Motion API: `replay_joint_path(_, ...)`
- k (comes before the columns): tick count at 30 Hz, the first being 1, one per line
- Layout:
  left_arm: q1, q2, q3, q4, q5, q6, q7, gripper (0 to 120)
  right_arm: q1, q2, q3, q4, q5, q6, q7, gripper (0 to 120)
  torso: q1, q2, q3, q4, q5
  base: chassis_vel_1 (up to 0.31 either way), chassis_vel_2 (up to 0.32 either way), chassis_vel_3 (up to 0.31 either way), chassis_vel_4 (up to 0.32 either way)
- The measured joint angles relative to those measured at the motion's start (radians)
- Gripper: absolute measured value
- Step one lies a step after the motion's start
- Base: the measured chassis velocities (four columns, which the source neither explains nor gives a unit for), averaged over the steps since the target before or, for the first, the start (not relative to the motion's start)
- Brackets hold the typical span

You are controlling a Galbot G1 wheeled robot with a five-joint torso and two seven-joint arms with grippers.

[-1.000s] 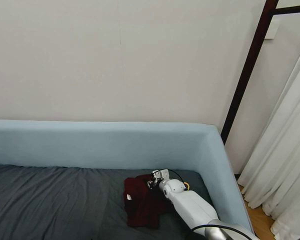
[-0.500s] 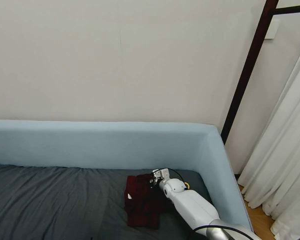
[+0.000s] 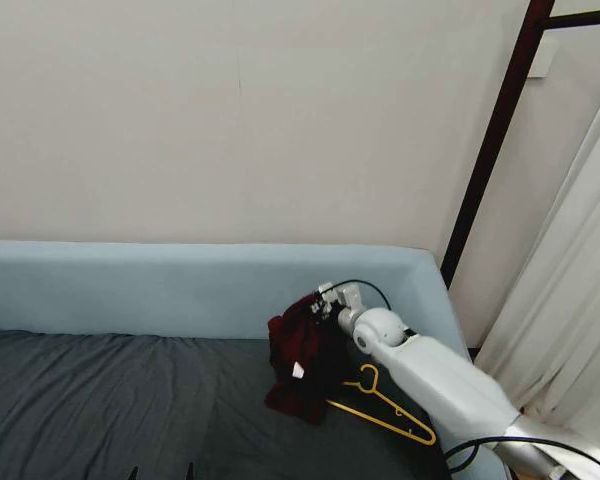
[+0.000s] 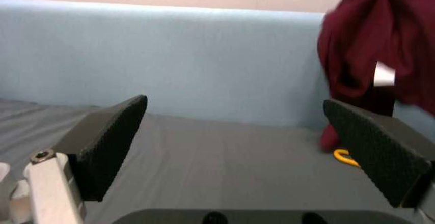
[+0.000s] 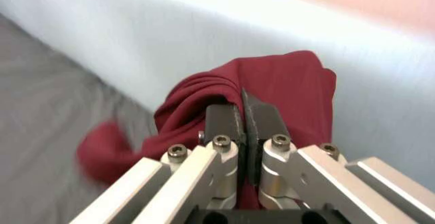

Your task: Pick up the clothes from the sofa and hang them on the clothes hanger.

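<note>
Above the sofa point(image 3: 180, 290), right pincer point(image 3: 325, 306) grips a crumpled dark-red garment point(image 3: 305, 355), white tag point(image 3: 297, 371) showing, long axis hanging vertical; left pincer point(image 4: 235, 105) spread wide, empty.

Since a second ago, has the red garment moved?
Yes: the right gripper lifted the red garment up against the blue backrest, uncovering a yellow hanger.

Matt cloth garment point(image 3: 296, 345), fabric sofa point(image 3: 180, 290)

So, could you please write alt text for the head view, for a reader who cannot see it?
The right gripper is shut on a dark red garment, holding it up before the pale blue sofa back. A yellow hanger lies on the grey seat beside it.
</note>
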State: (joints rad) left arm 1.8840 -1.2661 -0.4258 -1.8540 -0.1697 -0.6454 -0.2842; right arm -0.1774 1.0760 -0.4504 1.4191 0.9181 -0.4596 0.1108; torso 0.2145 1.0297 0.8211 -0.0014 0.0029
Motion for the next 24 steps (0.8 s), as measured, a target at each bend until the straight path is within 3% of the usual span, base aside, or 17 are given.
replay_joint_path(6,-0.007,0.008,0.001,-0.007,-0.004,0.001,0.002,99,0.118,-0.051,0.002,0.124,0.117,-0.029,0.048,0,0.000,0.000,0.000,-0.0001,-0.0001,0.000,0.000,0.000,0.000)
replay_joint_path(13,-0.013,0.017,-0.006,-0.019,-0.016,0.002,0.002,99,0.286,-0.045,-0.018,0.151,0.235,-0.047,0.105,0,0.000,0.000,0.000,0.0000,-0.0002,0.000,0.000,0.000,0.000)
replay_joint_path(17,-0.015,0.020,-0.008,-0.023,-0.019,0.002,0.002,99,0.362,-0.017,-0.034,0.141,0.283,-0.047,0.137,0,0.000,0.000,0.000,-0.0001,-0.0004,0.000,0.000,0.000,0.000)
replay_joint_path(24,-0.015,0.021,-0.007,-0.018,-0.023,-0.011,0.001,99,0.410,0.115,-0.060,0.054,0.290,-0.018,0.224,0,0.000,0.000,0.000,0.0005,-0.0006,0.000,0.000,0.000,0.000)
